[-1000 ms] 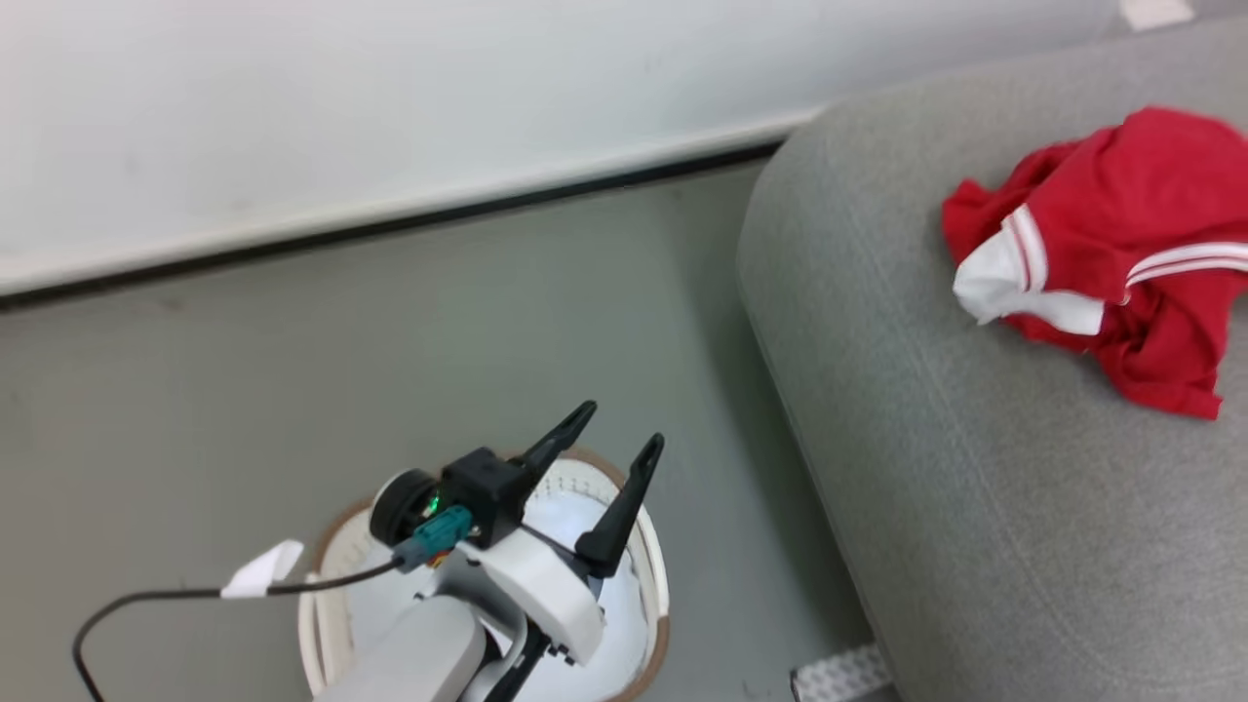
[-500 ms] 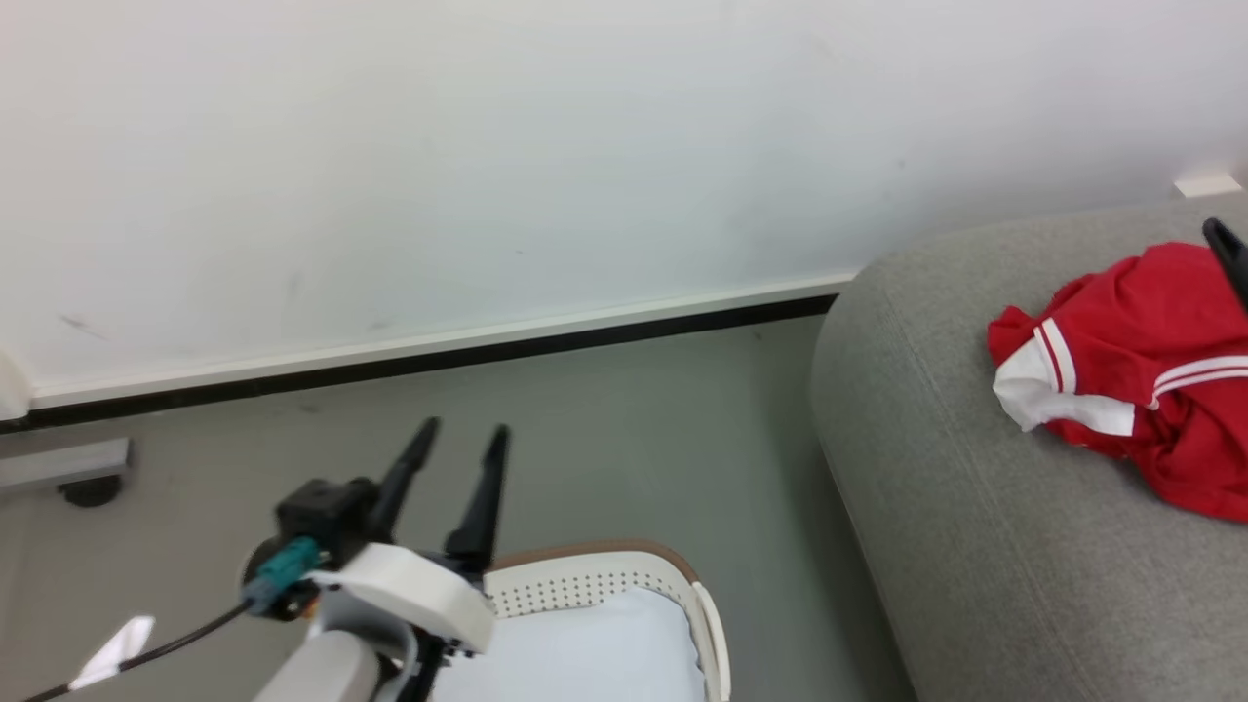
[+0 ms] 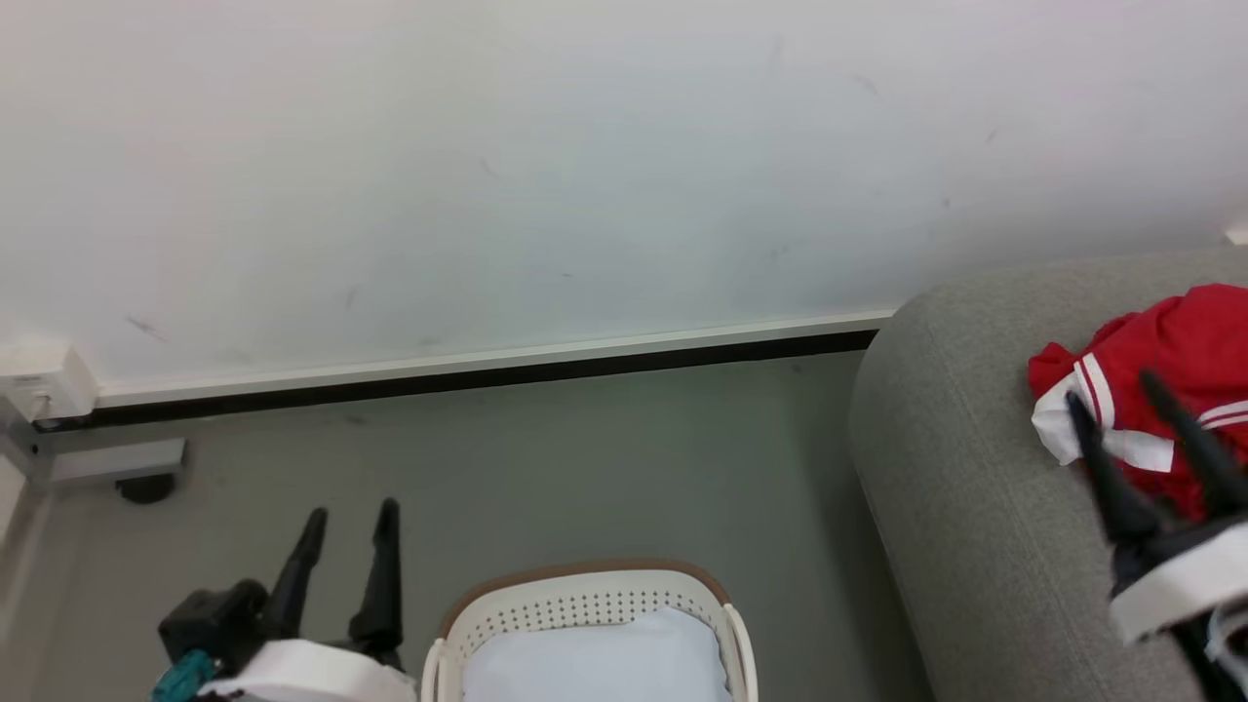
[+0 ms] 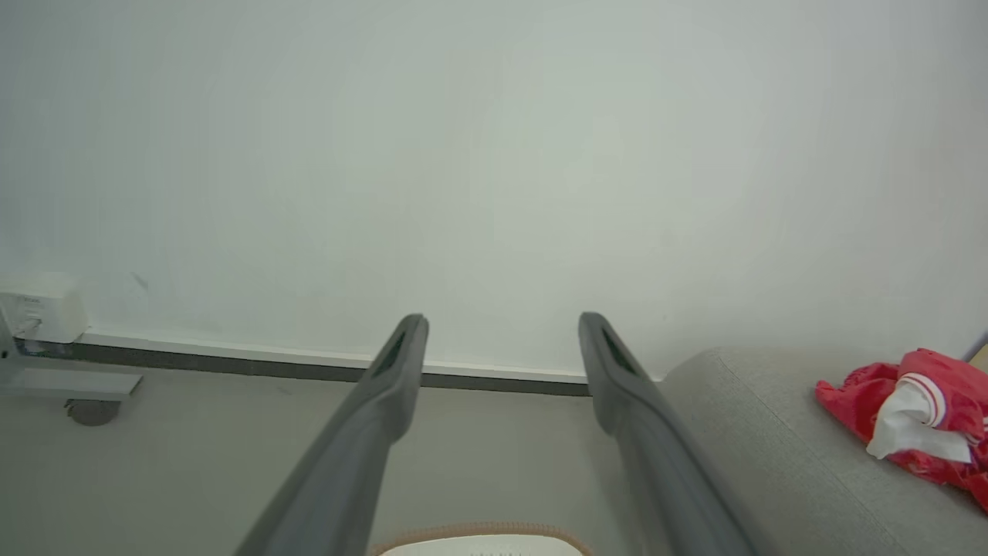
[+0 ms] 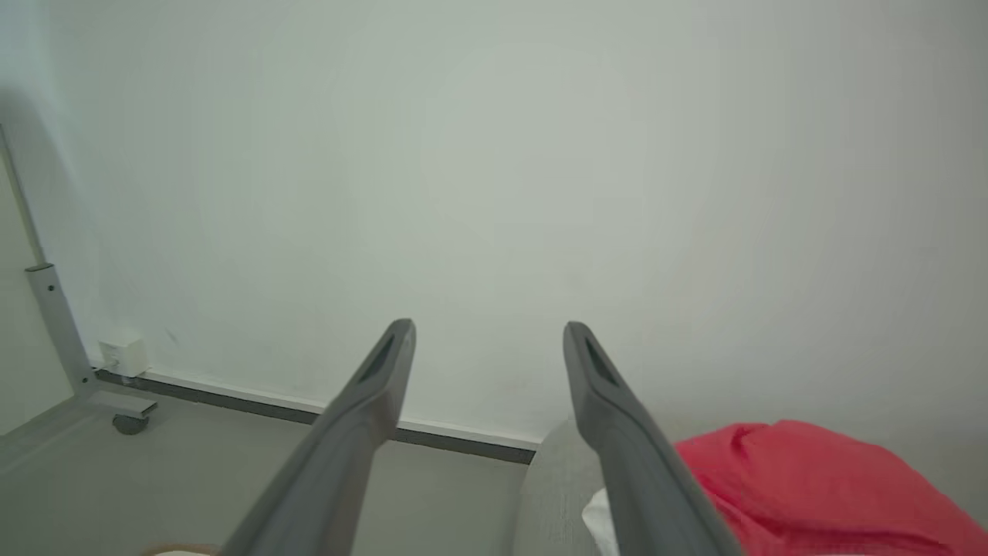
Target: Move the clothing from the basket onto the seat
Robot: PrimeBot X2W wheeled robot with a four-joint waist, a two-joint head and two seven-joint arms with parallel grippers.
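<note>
Red clothing (image 3: 1175, 370) with white panels and stripes lies bunched on the grey seat (image 3: 975, 507) at the right; it also shows as clothing (image 4: 918, 421) and clothing (image 5: 803, 479) in the wrist views. The cream basket (image 3: 585, 609) with its brown rim sits on the floor at the bottom middle, holding a pale bluish liner (image 3: 595, 663). No red fabric shows in the visible part of the basket. My left gripper (image 3: 351, 517) is open and holds nothing, just left of the basket. My right gripper (image 3: 1111, 390) is open and holds nothing, over the seat in front of the clothing.
A white wall with a dark baseboard (image 3: 468, 375) runs behind the grey floor (image 3: 585, 468). A grey metal frame foot with a caster (image 3: 127, 473) and a small white box (image 3: 44, 385) stand at the far left.
The head camera has tilted up, so the whole picture shifted. My left gripper left the space over the basket and went to its left side. My right gripper came into view over the seat.
</note>
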